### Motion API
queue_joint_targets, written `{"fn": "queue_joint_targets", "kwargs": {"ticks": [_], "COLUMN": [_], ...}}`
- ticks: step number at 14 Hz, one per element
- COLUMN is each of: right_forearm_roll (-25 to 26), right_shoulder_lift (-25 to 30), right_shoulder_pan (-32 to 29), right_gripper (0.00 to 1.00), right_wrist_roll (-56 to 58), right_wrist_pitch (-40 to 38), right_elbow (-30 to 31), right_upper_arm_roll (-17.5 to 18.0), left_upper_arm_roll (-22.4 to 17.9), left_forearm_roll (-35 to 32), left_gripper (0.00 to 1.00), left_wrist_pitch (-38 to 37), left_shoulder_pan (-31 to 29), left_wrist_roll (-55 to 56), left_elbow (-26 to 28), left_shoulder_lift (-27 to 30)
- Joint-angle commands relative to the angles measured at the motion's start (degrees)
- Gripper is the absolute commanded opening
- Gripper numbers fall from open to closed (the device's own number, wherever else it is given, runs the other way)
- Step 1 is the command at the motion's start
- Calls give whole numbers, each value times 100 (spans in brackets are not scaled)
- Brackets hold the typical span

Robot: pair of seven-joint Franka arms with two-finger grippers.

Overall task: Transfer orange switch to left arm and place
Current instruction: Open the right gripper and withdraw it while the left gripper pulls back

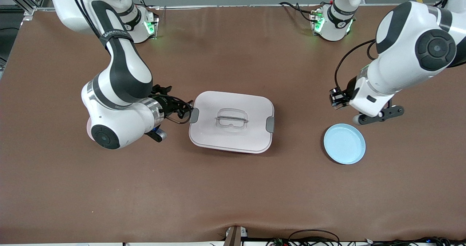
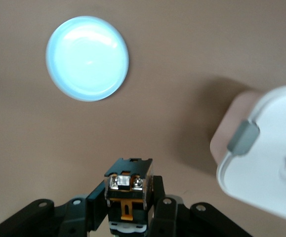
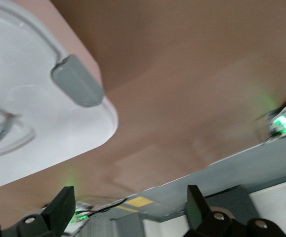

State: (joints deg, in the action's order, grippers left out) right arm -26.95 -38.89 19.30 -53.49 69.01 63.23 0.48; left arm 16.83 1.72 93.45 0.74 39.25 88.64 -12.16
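Note:
The orange switch [image 2: 129, 185], a small black block with orange markings and silver screws, sits between my left gripper's fingers [image 2: 129, 200]. In the front view my left gripper [image 1: 336, 98] hangs over bare table just beyond a light blue plate. The box [image 1: 233, 120] is white with grey side latches and a clear handle, and stands mid-table with its lid shut. It also shows in the left wrist view [image 2: 266, 163] and the right wrist view [image 3: 24, 98]. My right gripper [image 1: 178, 109] is open and empty, beside the box's latch at the right arm's end [image 3: 128, 212].
A light blue round plate [image 1: 344, 144] lies near the left arm's end, nearer the front camera than my left gripper, and shows in the left wrist view [image 2: 87, 58]. A pink plate edge [image 1: 88, 127] peeks out under the right arm. Cables run along the table's front edge.

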Motion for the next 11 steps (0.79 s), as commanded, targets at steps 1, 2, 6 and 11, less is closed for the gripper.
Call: {"fn": "queue_joint_targets", "kwargs": {"ticks": [1, 2, 6, 11], "right_forearm_roll": [601, 820, 1489, 1666], "right_shoulder_lift": [83, 83, 92, 294], "right_shoulder_pan": [-146, -163, -268, -1032], "right_gripper": [100, 100, 100, 100], "right_wrist_roll": [829, 1049, 1962, 4280], "right_wrist_pitch": [-334, -414, -774, -1099], "right_elbow": [31, 22, 22, 14], "right_upper_arm_roll": [57, 57, 57, 57], "left_upper_arm_roll": [13, 13, 13, 13], "left_forearm_roll": [-84, -93, -128, -102], "left_gripper": [0, 0, 0, 0], "left_wrist_pitch": [-170, -161, -108, 724], "left_shoulder_pan": [-153, -180, -610, -901], "left_wrist_roll": [1607, 1926, 2640, 3420], "left_elbow": [13, 31, 293, 724], "left_shoulder_lift": [47, 30, 47, 39]}}
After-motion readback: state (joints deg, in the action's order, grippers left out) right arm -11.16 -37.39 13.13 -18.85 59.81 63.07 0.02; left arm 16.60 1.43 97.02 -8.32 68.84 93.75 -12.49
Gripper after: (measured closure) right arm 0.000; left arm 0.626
